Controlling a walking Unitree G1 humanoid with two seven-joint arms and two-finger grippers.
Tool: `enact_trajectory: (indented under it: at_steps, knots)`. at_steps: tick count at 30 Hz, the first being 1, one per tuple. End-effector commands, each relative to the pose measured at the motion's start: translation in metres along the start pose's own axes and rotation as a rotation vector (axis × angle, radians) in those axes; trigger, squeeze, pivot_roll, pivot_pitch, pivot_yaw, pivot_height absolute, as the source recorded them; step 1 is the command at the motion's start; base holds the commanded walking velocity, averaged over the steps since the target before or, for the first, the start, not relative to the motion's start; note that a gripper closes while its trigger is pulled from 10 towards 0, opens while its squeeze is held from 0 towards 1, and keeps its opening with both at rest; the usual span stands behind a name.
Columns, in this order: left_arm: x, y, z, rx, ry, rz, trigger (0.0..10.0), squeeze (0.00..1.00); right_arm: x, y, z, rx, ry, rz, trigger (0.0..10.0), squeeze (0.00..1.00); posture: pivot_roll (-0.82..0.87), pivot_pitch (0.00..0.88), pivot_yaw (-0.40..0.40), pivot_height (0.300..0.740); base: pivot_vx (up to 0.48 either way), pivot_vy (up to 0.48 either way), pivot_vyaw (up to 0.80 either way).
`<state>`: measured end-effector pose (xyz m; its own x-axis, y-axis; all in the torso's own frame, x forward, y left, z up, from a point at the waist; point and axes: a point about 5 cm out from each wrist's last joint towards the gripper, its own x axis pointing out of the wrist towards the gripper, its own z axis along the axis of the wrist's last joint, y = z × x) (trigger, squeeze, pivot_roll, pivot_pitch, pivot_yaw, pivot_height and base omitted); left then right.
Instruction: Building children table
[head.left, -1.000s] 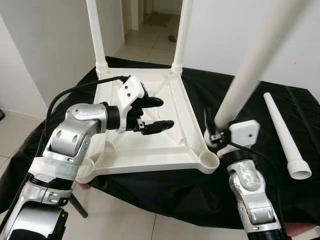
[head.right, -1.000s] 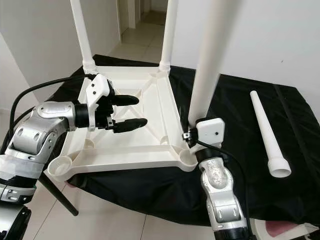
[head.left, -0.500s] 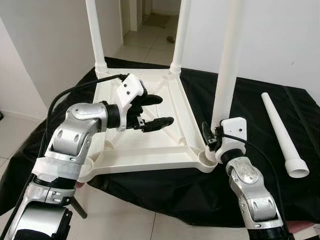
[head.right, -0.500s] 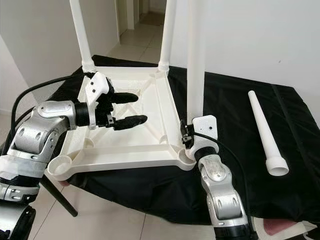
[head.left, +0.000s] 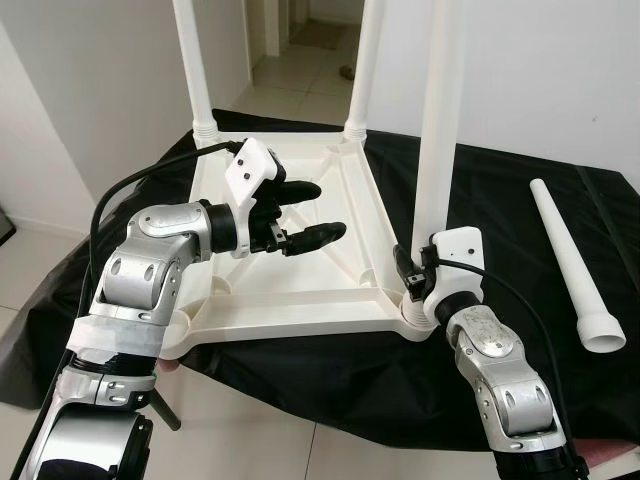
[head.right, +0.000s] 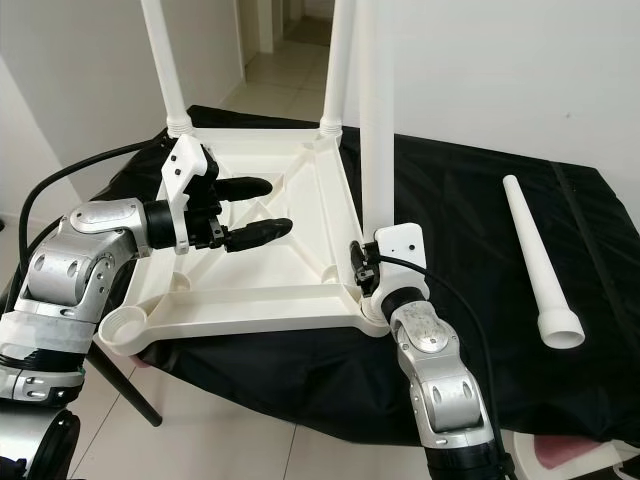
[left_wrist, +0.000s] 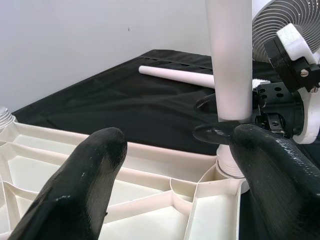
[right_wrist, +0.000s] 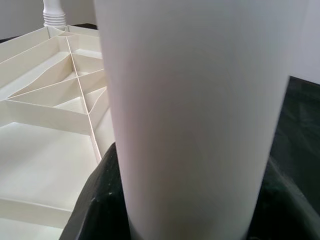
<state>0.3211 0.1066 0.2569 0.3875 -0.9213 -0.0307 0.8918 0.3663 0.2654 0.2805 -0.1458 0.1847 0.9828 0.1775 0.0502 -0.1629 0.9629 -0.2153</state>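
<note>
The white tabletop (head.left: 300, 270) lies upside down on the black-draped worktop (head.left: 500, 190), two legs already upright in its far corners. The left gripper (head.left: 305, 213) hovers above the tabletop's ribbed underside, jaws wide, holding nothing. At the tabletop's near right corner the right gripper (head.left: 408, 275) has its jaws closed around a third leg (head.left: 438, 130), which stands upright in the corner socket. Well right of the tabletop, a loose leg (head.left: 572, 270) lies flat on the cloth.
</note>
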Motion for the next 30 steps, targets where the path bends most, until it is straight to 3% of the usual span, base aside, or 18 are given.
enact_trajectory:
  at_steps: [1, 30]
  knots:
    - [-0.0023, 0.0135, -0.0011, 0.003, 0.015, 0.278, 10.0, 0.00, -0.0060, -0.0013, 0.0204, -0.030, -0.295, -0.006, 10.0, 0.00, -0.13, 0.137, 0.108, 0.740, 0.000, 0.000, 0.00]
    - [-0.0023, 0.0135, -0.0011, 0.003, 0.015, 0.278, 10.0, 0.00, -0.0060, -0.0013, 0.0204, -0.030, -0.295, -0.006, 10.0, 0.00, -0.13, 0.137, 0.108, 0.740, 0.000, 0.000, 0.00]
